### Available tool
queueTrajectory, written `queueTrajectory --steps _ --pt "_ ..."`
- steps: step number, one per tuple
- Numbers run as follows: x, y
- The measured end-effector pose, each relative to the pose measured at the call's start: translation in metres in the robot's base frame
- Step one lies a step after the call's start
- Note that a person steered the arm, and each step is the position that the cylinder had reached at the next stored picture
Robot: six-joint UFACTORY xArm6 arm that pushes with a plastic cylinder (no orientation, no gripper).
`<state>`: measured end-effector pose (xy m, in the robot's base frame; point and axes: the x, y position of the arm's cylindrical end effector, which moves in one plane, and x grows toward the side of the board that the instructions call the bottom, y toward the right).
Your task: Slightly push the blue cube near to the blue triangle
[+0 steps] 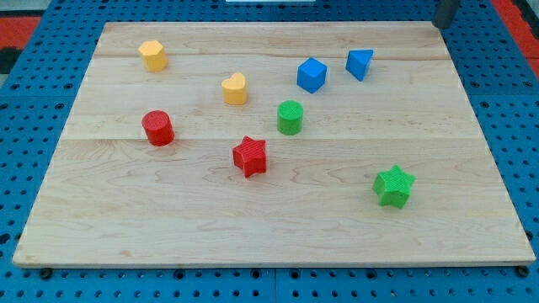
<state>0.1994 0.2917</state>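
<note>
The blue cube (311,75) sits on the wooden board (421,109) in the upper middle. The blue triangle (360,63) lies just to its right and a little higher, a short gap apart. The dark rod enters at the view's top right corner, and my tip (440,23) sits at the board's top edge, well right of and above the blue triangle. It touches no block.
A green cylinder (290,117) stands below the blue cube. A yellow heart-like block (235,88) lies to its left, a yellow hexagon (153,55) at top left. A red cylinder (157,128), a red star (250,156) and a green star (393,186) lie lower down.
</note>
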Motion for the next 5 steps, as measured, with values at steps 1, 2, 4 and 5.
queueTrajectory --steps 1,2,4,5 --pt "0.005 -0.022" --pt "0.051 -0.048" --pt "0.135 -0.049" --pt "0.162 -0.096"
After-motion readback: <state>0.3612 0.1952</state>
